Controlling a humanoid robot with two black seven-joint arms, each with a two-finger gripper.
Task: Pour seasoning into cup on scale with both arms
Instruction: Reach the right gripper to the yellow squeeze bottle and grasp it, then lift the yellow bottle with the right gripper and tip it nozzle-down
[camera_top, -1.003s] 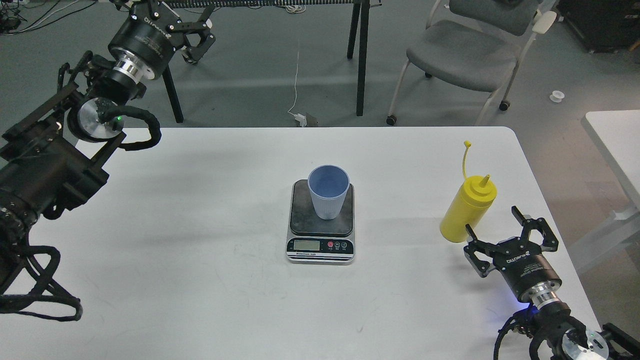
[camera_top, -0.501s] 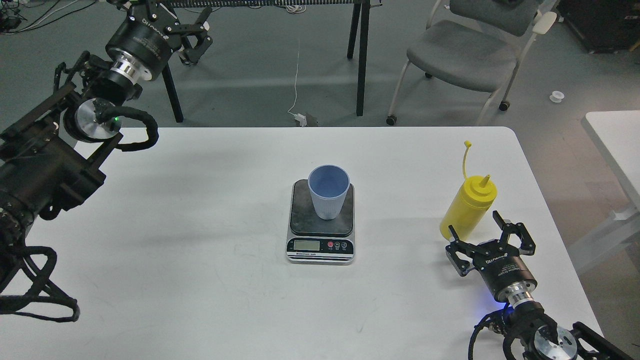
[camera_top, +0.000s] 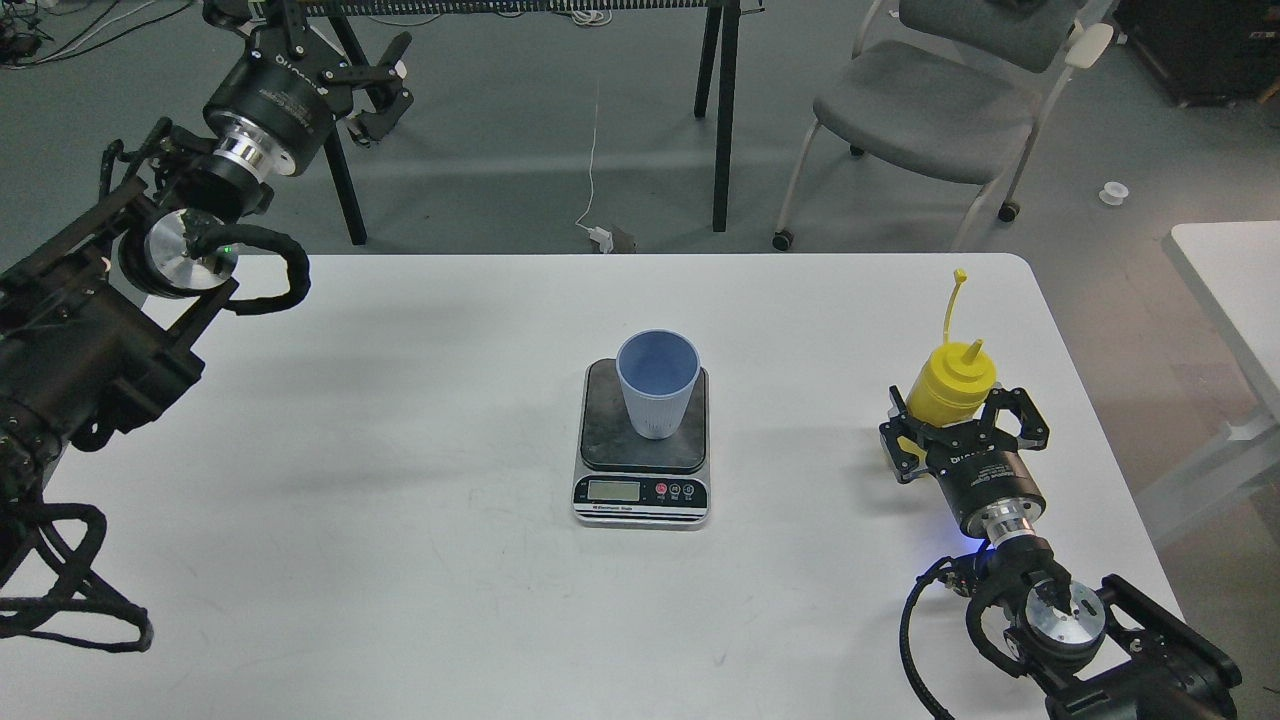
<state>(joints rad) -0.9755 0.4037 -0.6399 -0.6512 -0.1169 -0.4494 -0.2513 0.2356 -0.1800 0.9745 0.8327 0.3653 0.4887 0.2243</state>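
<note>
The yellow seasoning bottle (camera_top: 955, 385) stands upright at the table's right side, its cap strap sticking up. My right gripper (camera_top: 962, 418) is open, with one finger on each side of the bottle's upper body; I cannot tell whether the fingers touch it. The light blue cup (camera_top: 656, 385) stands upright and empty on the scale (camera_top: 642, 490) at the table's middle. My left gripper (camera_top: 383, 85) is open and empty, held high beyond the table's far left corner.
The white table (camera_top: 400, 500) ends close to the right of the bottle. A grey chair (camera_top: 930, 100) and black table legs (camera_top: 722, 110) stand beyond the far edge. Another white table (camera_top: 1230, 270) is at far right.
My right gripper has moved forward and left until its fingers stand either side of the bottle, and the bottle has turned slightly. My left arm has drawn slightly back to the left.
</note>
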